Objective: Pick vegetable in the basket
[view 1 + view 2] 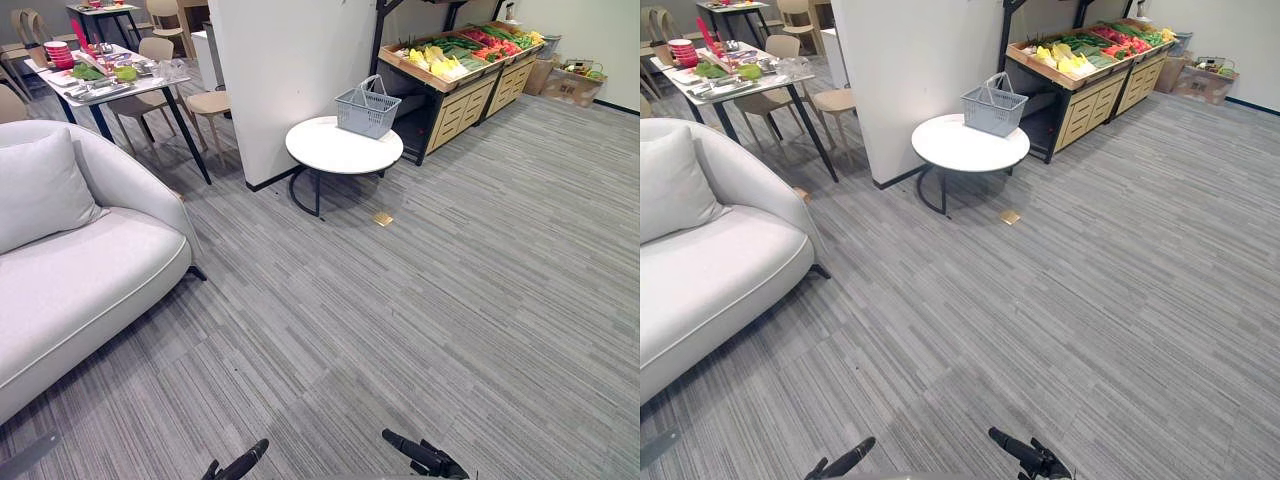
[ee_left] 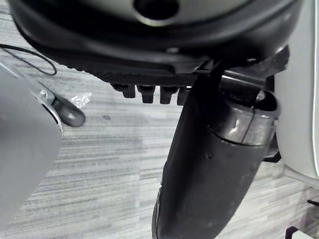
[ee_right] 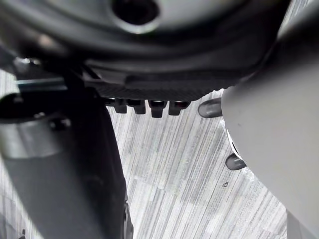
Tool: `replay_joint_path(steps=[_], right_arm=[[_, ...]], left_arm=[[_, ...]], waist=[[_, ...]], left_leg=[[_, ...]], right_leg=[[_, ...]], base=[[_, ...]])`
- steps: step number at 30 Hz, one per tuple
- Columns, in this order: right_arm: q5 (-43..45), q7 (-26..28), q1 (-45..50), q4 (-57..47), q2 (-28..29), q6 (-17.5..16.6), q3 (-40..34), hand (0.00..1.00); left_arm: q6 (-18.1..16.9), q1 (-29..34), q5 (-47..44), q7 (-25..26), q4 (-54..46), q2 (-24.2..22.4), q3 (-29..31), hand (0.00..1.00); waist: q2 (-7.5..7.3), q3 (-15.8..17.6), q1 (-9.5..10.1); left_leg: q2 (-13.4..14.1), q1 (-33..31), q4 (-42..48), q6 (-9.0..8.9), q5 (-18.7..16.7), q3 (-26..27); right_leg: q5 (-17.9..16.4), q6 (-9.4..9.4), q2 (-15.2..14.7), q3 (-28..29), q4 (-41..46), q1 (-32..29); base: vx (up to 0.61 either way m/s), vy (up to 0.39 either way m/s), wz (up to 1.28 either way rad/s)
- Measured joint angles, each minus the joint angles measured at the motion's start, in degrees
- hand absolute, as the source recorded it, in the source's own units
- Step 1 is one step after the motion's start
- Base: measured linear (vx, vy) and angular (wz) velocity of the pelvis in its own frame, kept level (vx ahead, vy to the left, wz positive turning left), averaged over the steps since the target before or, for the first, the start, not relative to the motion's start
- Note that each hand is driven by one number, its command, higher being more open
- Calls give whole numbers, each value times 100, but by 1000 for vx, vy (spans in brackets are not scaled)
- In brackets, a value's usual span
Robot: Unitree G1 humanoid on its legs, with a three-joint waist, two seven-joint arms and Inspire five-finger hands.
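Grey carpet (image 1: pixel 450 300), one basket (image 1: pixel 366 112) on one table (image 1: pixel 330 152), left hand (image 1: pixel 243 464) and right hand (image 1: pixel 425 457) spread

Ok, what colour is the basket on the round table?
The basket is grey-blue, clearest in the left eye view.

We count one basket (image 1: pixel 367 108), one round white table (image 1: pixel 343 148), one produce stand (image 1: pixel 455 78) and one cardboard box (image 1: pixel 572 87). The vegetables (image 1: pixel 470 45) are heaped and too small for a tally. We record one sofa (image 1: pixel 90 270) and one cushion (image 1: pixel 40 190). Dining tables number two: the near dining table (image 1: pixel 150 87) and the far dining table (image 1: pixel 105 12). Of the beige chairs (image 1: pixel 208 102) we count at least four; they overlap, so we give no firm figure. We note one stack of red bowls (image 1: pixel 58 54) and one small tan item (image 1: pixel 383 219). Hands number two: left hand (image 1: pixel 240 465), right hand (image 1: pixel 425 458).
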Motion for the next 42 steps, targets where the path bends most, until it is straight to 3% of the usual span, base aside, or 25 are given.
replay_joint_path(steps=[42], right_arm=[[223,-46,18,7,-19,4,102,100]], left_arm=[[40,-49,-3,19,44,45,-89,100]], waist=[[-12,28,13]], left_leg=[[27,38,0,-37,-30,139]], right_leg=[[21,-19,34,130,-35,2]], base=[[-10,-5,-1]])
